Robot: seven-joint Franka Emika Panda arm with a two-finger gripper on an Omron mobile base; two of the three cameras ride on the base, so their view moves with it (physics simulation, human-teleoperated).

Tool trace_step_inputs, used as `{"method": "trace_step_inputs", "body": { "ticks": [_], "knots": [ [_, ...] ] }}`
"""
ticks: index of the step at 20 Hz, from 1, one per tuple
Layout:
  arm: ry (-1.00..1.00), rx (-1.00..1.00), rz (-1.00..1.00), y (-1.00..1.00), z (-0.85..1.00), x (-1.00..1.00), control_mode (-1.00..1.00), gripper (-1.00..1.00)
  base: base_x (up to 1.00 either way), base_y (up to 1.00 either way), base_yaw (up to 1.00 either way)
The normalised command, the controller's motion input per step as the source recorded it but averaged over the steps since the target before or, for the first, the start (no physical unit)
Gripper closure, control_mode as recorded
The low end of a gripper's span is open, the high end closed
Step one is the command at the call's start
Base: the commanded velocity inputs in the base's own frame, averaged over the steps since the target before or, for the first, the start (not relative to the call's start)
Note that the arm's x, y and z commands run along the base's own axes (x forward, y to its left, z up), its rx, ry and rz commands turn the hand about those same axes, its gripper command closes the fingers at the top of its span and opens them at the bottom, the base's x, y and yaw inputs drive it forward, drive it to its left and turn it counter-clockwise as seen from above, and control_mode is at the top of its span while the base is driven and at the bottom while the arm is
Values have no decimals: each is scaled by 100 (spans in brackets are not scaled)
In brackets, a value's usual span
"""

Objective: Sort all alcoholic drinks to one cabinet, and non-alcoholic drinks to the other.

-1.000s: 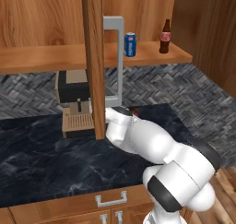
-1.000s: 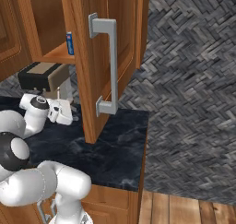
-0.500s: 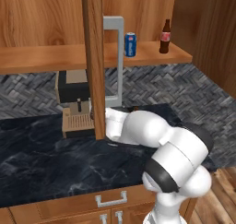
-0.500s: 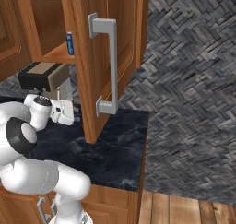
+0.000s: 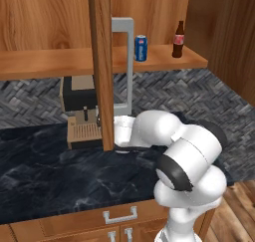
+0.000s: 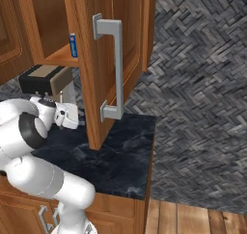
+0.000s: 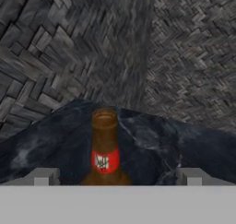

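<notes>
While the gripper (image 7: 115, 176) stands spread wide with nothing in it, the brown beer bottle (image 7: 105, 151) sits upright on the dark counter (image 5: 45, 176) beyond its fingertips. Up on the cabinet shelf (image 5: 164, 60), the blue soda can (image 5: 141, 48) and the cola bottle (image 5: 178, 39) stand near each other.

Both base views flank the cabinet door (image 5: 101, 66); hand view faces the backsplash (image 7: 138, 43) closely.

Soda can (image 5: 141, 48) left of cola bottle (image 5: 178, 39) on shelf (image 5: 164, 60).
</notes>
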Motion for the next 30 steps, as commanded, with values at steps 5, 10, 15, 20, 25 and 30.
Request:
{"method": "trace_step_inputs", "body": {
  "ticks": [5, 10, 15, 20, 25, 30],
  "knots": [
    [1, 0, 0, 0, -10, 13, -100, -100, 0, 0, 0],
    [0, 0, 0, 0, -7, 12, -100, -100, 0, 0, 0],
    [0, -4, -4, -9, -2, 0, -100, -100, 0, 0, 0],
    [0, -5, -6, -14, 0, 0, -100, -100, 0, 0, 0],
    [0, -3, -4, -8, 0, 0, -100, -100, 0, 0, 0],
    [0, -2, -1, -6, 0, 0, -100, -100, 0, 0, 0]
  ]
}}
